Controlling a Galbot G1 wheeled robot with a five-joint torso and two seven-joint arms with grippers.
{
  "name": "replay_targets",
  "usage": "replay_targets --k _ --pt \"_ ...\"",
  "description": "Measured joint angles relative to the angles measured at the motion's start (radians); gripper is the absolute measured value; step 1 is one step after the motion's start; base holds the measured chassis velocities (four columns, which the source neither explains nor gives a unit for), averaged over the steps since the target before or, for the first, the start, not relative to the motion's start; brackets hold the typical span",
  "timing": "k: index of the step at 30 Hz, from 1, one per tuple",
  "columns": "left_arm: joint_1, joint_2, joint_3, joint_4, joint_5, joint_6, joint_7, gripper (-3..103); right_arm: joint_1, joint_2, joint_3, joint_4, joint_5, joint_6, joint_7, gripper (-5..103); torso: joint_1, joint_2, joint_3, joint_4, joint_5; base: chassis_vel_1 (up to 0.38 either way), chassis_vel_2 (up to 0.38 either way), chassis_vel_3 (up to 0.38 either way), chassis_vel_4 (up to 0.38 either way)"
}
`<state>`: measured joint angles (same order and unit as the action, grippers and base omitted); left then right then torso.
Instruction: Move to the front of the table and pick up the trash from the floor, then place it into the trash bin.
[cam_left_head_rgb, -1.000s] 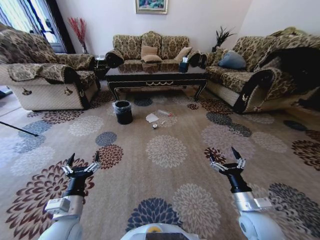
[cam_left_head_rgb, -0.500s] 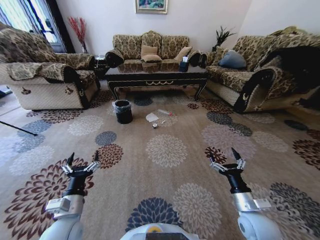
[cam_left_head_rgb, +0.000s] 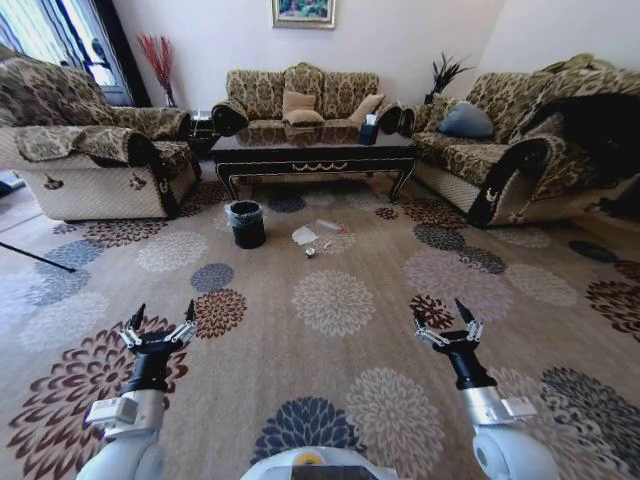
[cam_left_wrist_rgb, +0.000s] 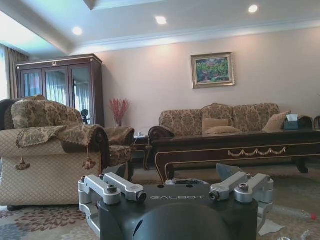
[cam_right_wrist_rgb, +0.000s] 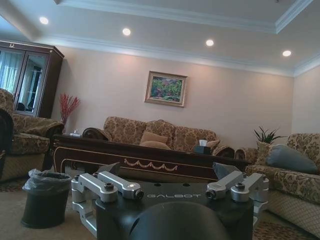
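Far ahead on floor, trash lies right of bin, near table. Left gripper and right gripper hover well short, fingers apart.

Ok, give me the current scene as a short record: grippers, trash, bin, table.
left gripper: open, empty, held low over the floor
right gripper: open, empty, held low over the floor
trash: paper, bottle and can on the floor, well ahead of both grippers
trash bin: upright, lined, beside the trash toward the robot's left
table: behind bin and trash, tissue box on top
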<state>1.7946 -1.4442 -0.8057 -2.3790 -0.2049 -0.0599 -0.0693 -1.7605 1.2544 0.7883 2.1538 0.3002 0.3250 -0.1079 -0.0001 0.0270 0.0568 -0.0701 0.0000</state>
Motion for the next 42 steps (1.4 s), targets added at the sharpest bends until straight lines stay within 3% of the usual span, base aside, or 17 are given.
replay_targets --k 42 --pt "0.02 0.004 -0.011 -0.01 0.005 -0.013 0.002 100 0.01 0.019 -0.02 -0.033 -0.024 0.029 -0.023 100 0.0 0.005 0.004 0.0 0.0 -0.227 0.221 0.228 -0.216"
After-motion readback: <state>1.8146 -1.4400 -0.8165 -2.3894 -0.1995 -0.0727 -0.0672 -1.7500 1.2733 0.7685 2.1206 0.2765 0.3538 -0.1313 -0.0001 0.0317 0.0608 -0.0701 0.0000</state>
